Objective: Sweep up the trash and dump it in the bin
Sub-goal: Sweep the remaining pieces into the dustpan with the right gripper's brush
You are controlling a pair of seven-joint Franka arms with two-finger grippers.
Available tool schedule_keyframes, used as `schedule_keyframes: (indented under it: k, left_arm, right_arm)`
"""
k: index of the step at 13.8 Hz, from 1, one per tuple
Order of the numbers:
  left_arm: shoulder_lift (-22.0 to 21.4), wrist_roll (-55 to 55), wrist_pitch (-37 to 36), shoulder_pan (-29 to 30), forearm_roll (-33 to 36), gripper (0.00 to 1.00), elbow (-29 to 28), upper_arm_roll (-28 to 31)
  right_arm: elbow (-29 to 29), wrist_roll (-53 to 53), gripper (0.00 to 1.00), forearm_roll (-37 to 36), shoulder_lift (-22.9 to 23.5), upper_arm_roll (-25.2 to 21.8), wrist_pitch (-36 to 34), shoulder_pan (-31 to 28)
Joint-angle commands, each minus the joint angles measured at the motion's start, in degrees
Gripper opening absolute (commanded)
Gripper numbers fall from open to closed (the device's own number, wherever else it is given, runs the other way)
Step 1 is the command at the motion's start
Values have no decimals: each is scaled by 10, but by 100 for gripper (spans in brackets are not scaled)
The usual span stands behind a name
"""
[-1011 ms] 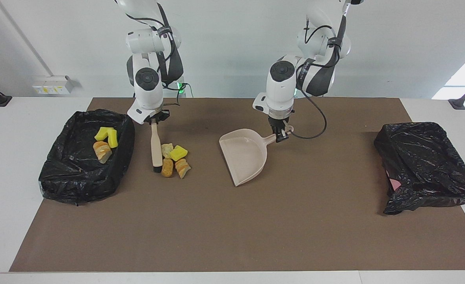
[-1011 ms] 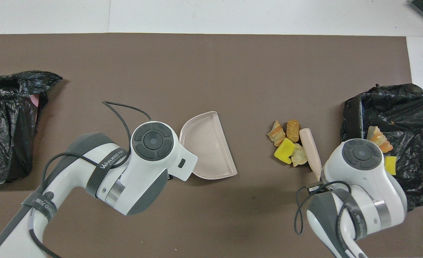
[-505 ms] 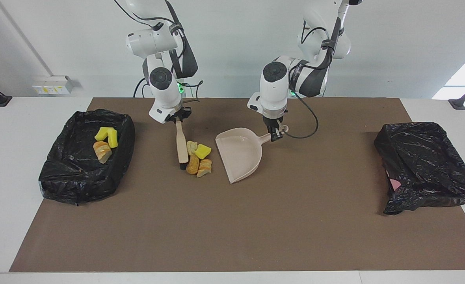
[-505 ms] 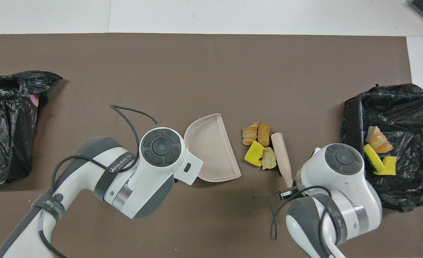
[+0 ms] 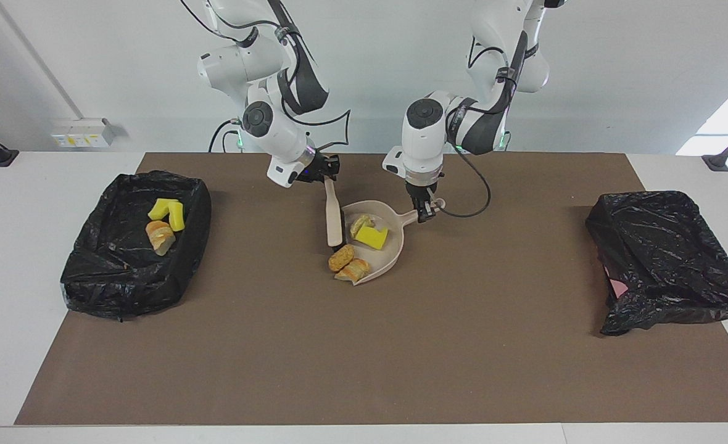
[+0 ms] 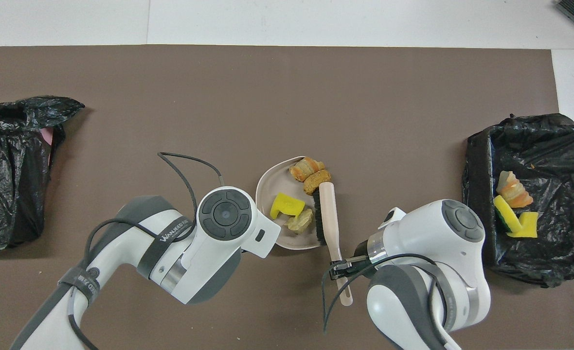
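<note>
My right gripper (image 5: pixel 329 172) is shut on the handle of a wooden brush (image 5: pixel 334 219), whose bristles rest against the open mouth of the beige dustpan (image 5: pixel 388 256). My left gripper (image 5: pixel 427 213) is shut on the dustpan's handle; in the overhead view the wrist hides it. In the pan lie a yellow wedge of trash (image 5: pixel 371 236) and a pale lump (image 5: pixel 361 223). A tan lump (image 5: pixel 342 258) and a bread slice (image 5: pixel 353 270) sit at the pan's lip. From above, the brush (image 6: pixel 328 209) lines the dustpan (image 6: pixel 269 177) mouth.
A black-lined bin (image 5: pixel 136 271) at the right arm's end of the table holds yellow wedges (image 5: pixel 168 211) and a bread piece (image 5: pixel 159 236). A second black-bagged bin (image 5: pixel 666 259) stands at the left arm's end. Brown mat (image 5: pixel 364 357) covers the table.
The right arm swept the brush and the trash pile toward the left arm's end, into the dustpan. The left arm shifted the dustpan slightly toward the pile.
</note>
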Motion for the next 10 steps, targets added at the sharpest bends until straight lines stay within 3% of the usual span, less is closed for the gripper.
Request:
schedule_keyframes:
  k: [1,3,6,10]
  left_arm:
    - [-4,-3,54,-13,6,0,-38,5]
    - [-4,-3,54,-13,5,0,-39,5]
    - [-4,-2,52,-11,3,0,-39,5]
    - [0,7,49,-3,2,0,-32,7]
  right_arm:
    - [63,-15,0,25,-2,-8,-87,-22]
    - [90,1,0,-39,-12,-8,-137,-49]
    - [111,8,0,-256,12,-5,-92,-45]
    - [203,9,0,-375,133,7,-98,-40]
